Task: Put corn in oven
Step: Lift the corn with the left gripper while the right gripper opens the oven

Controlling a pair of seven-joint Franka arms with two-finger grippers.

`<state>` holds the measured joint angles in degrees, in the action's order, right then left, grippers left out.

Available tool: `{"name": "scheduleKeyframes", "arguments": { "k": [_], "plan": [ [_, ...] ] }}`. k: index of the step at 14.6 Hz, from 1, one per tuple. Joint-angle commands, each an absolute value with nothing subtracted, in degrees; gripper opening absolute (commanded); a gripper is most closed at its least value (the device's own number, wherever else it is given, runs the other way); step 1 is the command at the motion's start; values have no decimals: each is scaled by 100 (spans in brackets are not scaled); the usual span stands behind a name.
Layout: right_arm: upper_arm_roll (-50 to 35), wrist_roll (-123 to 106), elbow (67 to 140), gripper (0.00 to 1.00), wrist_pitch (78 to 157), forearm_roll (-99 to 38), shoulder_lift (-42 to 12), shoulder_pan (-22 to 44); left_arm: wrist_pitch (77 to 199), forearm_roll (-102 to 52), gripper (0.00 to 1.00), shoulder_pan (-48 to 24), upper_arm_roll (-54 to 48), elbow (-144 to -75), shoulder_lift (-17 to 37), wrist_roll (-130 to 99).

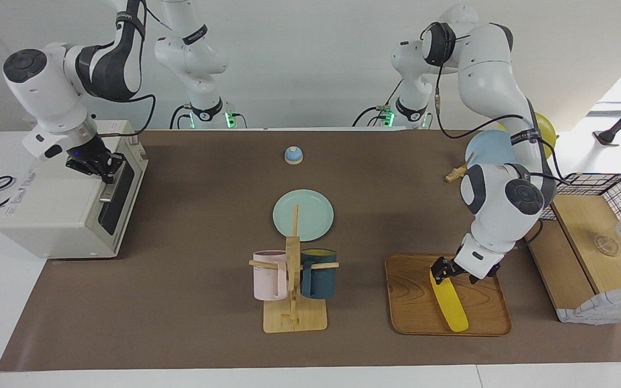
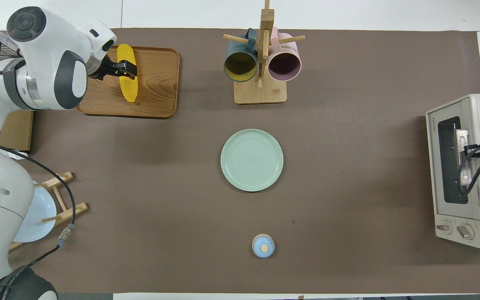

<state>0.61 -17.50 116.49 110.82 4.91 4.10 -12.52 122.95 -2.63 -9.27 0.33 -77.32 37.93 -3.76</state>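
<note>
- The counter (image 1: 192,302) carries everything. The oven (image 1: 68,210) sits at the right arm's end, at nine o'clock in the facing view, with its door up and shut.
- The wooden tray (image 1: 413,296) lies at the left arm's end, at about four o'clock in the facing view.
- The corn (image 1: 450,304) lies on that tray, lengthwise toward the robots.
- The left tool (image 1: 450,271) is at the corn's robot-side end, its fingers apart; whether they touch the cob I cannot quite tell.
- The right tool (image 1: 100,164) is at the oven's bar handle with its fingertips together, seemingly clamped on the handle.
- Step in hand, as I judge it: grasping the corn, with the door waiting to be opened. Next the left tool must close on the cob and lift it clear of the tray while the right tool pulls the door down.
</note>
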Motion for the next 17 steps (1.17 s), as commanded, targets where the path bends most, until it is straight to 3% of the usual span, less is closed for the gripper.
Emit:
{"name": "scheduleKeyframes", "arguments": {
  "k": [1, 11, 13, 17],
  "plan": [
    [26, -2179, 11900, 0, 11363, 396, 387, -1362, 12453, -246, 100, -888, 53, -7330, 4130, -343],
    [-9, -2004, 12322, 0, 12321, 212, -17, -703, 12840, -308, 100, -958, 26, -6750, 4842, -325],
    [-26, -2004, 12436, 0, 12602, 79, -166, -703, 12780, -308, 81, -949, 26, -6741, 4834, -316],
    [-35, -1978, 12804, 0, 13278, 62, -255, -476, 12543, -316, 5, -958, 35, -6715, 4834, -343]
  ]
}}
